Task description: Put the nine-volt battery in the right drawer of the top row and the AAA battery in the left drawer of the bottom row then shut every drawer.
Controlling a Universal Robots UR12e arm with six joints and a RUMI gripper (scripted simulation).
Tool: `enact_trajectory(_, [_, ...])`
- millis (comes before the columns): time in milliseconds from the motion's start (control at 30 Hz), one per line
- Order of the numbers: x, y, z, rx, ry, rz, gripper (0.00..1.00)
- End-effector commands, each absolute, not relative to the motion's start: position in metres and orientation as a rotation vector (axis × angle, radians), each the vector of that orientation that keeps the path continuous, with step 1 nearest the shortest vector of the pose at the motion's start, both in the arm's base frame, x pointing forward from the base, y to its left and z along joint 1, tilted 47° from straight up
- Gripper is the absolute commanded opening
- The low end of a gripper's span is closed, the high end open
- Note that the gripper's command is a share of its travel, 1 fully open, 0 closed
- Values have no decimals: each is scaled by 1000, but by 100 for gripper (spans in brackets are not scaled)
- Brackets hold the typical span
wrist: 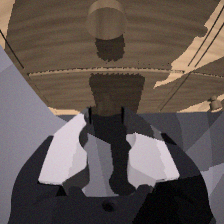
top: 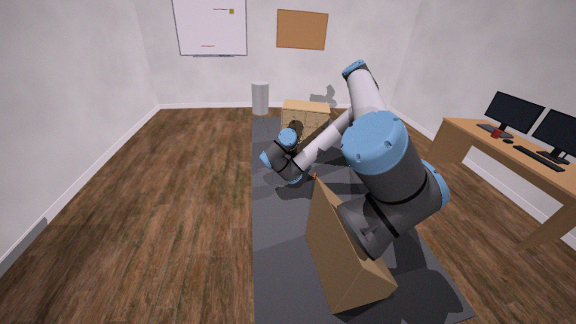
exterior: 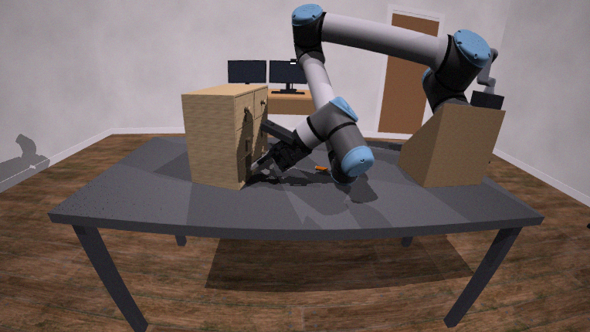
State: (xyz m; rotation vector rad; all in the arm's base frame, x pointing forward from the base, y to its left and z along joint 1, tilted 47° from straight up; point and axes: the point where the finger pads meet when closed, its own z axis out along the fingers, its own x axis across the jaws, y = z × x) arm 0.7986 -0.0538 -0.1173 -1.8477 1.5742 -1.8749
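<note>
- Bench [top: 277, 241] [exterior: 289, 210]: a long grey surface, running up the middle of the top view and across the exterior view.
- Robot arm [top: 363, 92] [exterior: 379, 37]: arches from the right of the exterior frame, its wrist bent low before the drawers.
- Wooden chest [top: 306, 105] [exterior: 210, 136] [wrist: 50, 30]: upright, left of centre in the exterior view; visible drawer fronts look shut.
- Wedge-shaped box [top: 334, 257] [exterior: 458, 148]: right of the exterior frame, well apart from the chest.
- Pincer [exterior: 255, 164] [wrist: 106, 108]: slightly released, a narrow gap between its tips, grasping nothing. It points at the bottom left drawer, probably to work it. Best to centre on the knob, grip, then draw straight and gently; a long pull could bring the drawer out, a sideways one could turn the chest.
- Lower knob [wrist: 106, 104]: shadowed, mid-frame, just beyond the tips. Contact is unclear.
- Orange object [top: 314, 175] [exterior: 320, 167]: lies near the centre, possibly the AAA battery; the bent wrist is close. The nine-volt battery cannot be made out.
</note>
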Motion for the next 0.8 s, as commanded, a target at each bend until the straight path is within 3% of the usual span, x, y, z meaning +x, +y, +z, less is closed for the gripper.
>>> enact_trajectory(0, [796, -53, -117, -1847, 1573, -1875, 20])
enact_trajectory(767, [751, -46, -129, -1847, 1573, -1875, 20])
